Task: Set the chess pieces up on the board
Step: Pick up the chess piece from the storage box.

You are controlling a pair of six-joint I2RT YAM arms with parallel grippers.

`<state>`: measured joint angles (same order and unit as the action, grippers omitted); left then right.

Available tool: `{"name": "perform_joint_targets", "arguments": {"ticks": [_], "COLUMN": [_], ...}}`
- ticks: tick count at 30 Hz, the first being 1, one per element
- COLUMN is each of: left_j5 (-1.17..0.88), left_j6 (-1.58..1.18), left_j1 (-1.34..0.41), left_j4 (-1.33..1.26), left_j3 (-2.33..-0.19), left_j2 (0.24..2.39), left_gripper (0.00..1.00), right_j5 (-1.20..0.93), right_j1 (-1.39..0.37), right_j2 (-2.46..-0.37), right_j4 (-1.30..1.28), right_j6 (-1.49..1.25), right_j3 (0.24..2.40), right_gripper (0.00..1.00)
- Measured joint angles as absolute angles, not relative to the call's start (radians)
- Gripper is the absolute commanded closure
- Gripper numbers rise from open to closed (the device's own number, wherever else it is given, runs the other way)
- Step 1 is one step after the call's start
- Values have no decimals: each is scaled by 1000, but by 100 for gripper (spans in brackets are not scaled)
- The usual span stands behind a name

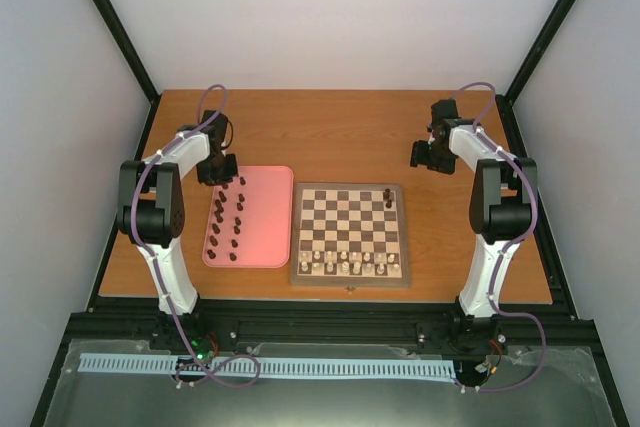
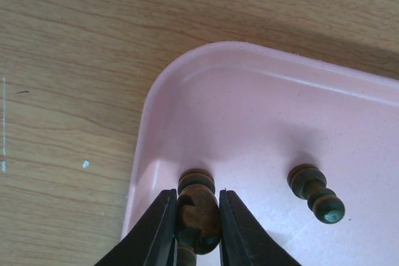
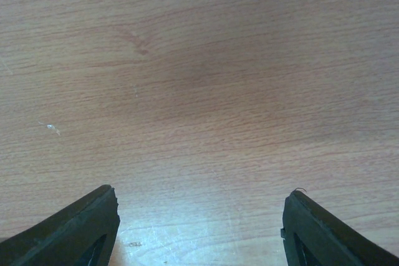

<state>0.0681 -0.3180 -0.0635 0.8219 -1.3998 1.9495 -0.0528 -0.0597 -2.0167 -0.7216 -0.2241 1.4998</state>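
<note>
Nearest the arm bases, the pale pieces (image 1: 350, 263) occupy the near rows of the board (image 1: 349, 281), which lies at the centre of the table (image 1: 340, 137). Just beside the board on its left, a pink tray (image 1: 268, 217) carries the dark chess pieces (image 1: 228, 222), which are spread in loose columns over its left half. At the tray's far left corner, the left gripper (image 1: 217, 173) is down inside the rim. Its fingers (image 2: 163, 222) press against both sides of one held piece (image 2: 197, 216), so it is closed on it. A second piece (image 2: 315, 192) sits on the tray floor near it, clear of the fingers. On the far right squares of the board stand the placed dark pieces (image 1: 388, 197), one or two; the exact count cannot be told. Beyond the board's far right corner, the right gripper (image 1: 422, 155) hangs over the wood of the table with its jaws spread wide.
</note>
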Motion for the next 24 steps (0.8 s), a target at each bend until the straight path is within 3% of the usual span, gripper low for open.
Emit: {"name": "perform_joint_targets", "arguments": {"ticks": [16, 24], "left_j5": [73, -22], "left_j6": [-318, -358], "left_j1": [-80, -332], "left_j4": [941, 1011], "left_j3": [-1613, -1828], "left_j2": [1893, 1932], "left_gripper": [93, 92], "right_j5": [-52, -40], "right_j1": [-60, -60], "right_j2": [-2017, -2017], "right_j4": [-722, -723], "right_j6": [-223, -224], "right_j3": [1500, 1500], "right_gripper": [28, 28]}}
